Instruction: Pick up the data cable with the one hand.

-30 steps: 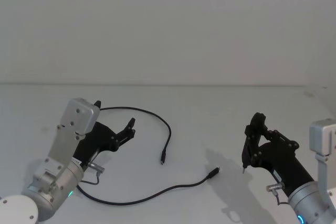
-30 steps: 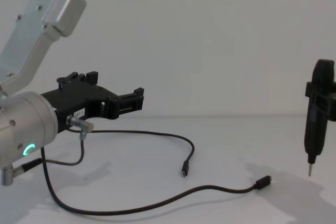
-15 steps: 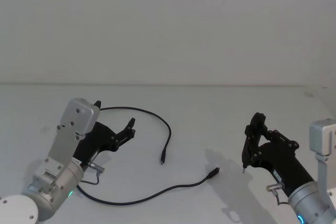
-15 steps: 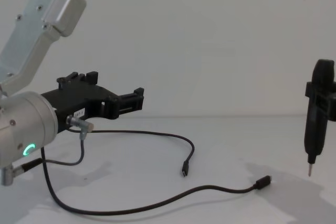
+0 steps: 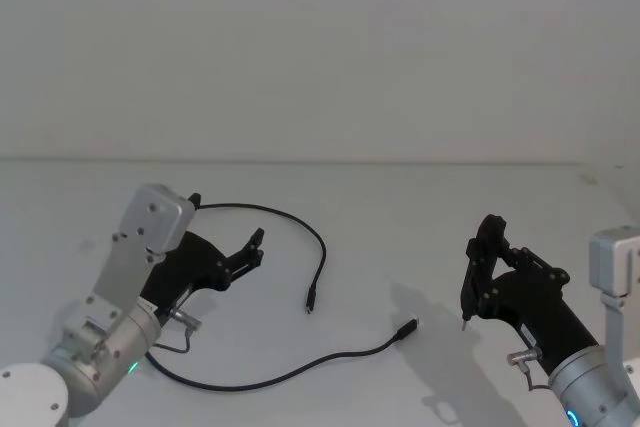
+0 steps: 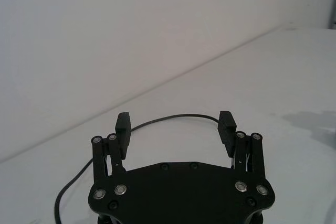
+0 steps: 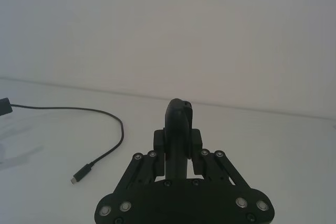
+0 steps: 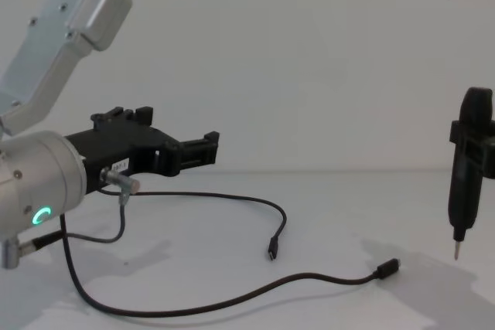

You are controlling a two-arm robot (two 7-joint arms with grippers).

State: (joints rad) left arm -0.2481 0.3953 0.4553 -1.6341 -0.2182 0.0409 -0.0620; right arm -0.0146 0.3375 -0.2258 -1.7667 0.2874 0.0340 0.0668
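The data cable (image 5: 290, 219) lies loose on the white table, a thin black line curving round from beneath my left arm. One plug (image 5: 310, 301) rests mid-table and the other plug (image 5: 405, 328) nearer me. My left gripper (image 5: 226, 223) hovers open above the cable's far arc, touching nothing. From the left wrist camera the cable (image 6: 152, 121) runs on the table beyond the spread left gripper (image 6: 175, 121). In the chest view the left gripper (image 8: 176, 134) hangs above the cable (image 8: 232, 196). At the right, my right gripper (image 5: 480, 277) is shut on a dark pen-shaped tool (image 8: 464, 168), held above the table.
A short grey lead with a silver plug (image 8: 121, 183) hangs at my left wrist. The white table (image 5: 420, 217) ends at a pale wall. The right wrist view shows the tool (image 7: 178, 124), the right gripper (image 7: 178, 142) and a cable plug (image 7: 81, 172) to one side.
My left gripper has shifted slightly forward and to the right above the cable. The cable and the right arm have not moved.
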